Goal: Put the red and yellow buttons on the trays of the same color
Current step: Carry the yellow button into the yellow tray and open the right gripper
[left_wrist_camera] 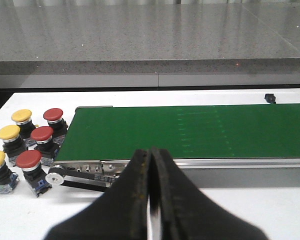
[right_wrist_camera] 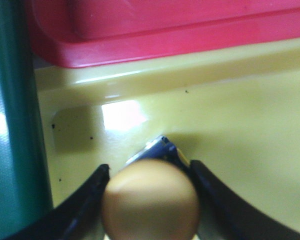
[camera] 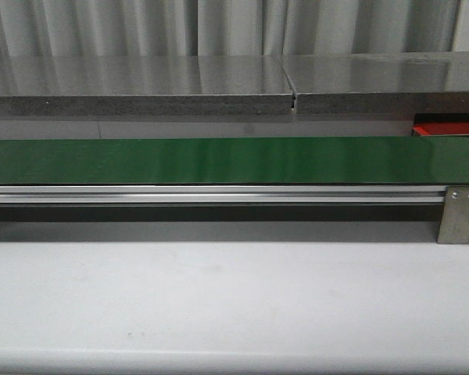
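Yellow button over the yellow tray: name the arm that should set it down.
Right. Its gripper is opening around the yellow button above the yellow tray; the left gripper is shut, empty, by the green belt.

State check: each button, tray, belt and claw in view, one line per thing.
Left claw: shut, empty, above the belt's near rail.
Right claw: opening around a yellow button, over the yellow tray.
Yellow tray: bare where visible.
Red tray: beside the yellow tray, contents not visible.
Green belt: nothing on it.
Three red buttons: upright, off the belt's end.
Three yellow buttons: upright, same cluster.
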Motion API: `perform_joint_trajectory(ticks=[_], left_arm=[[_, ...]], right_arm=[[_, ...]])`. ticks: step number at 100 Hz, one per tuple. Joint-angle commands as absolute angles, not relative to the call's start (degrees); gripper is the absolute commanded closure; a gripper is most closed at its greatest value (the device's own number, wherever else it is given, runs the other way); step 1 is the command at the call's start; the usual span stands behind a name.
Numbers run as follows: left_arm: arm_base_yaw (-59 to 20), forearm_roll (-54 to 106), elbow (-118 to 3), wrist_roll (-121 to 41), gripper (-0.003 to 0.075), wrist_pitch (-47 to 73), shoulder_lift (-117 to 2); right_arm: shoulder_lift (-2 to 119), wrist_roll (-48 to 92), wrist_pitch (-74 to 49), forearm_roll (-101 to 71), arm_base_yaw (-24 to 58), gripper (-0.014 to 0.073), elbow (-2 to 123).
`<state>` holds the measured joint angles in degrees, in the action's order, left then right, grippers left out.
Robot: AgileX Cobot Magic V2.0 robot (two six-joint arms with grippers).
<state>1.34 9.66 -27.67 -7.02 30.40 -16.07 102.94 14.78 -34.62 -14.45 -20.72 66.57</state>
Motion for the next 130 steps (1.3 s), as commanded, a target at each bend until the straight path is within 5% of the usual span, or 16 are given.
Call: perform_joint_trajectory(ticks=[1,15,77,130], left_arm=[[1.0,10.6,-29.0,-6.9,0.0741,25.8,-16.6],[1.0,10.6,-29.0,-6.9,0.0741,25.8,-16.6],[1.0,10.6,-29.0,-6.9,0.0741,25.8,-16.6],[1.0,10.6,-29.0,-6.9,0.0741,25.8,-16.6]], right_arm=[[100.5,15.4,-33.4,-15.2,-21.0,0.0108,68.1],[99.8,15.4,-33.4,-16.2,-21.0,0.0026,68.3],[76.4,18.0,-33.2,-17.2,-13.8,0.0027,67.6],[47.7,19.0,-31.2,-13.7,-4.6,0.0028,48.3]])
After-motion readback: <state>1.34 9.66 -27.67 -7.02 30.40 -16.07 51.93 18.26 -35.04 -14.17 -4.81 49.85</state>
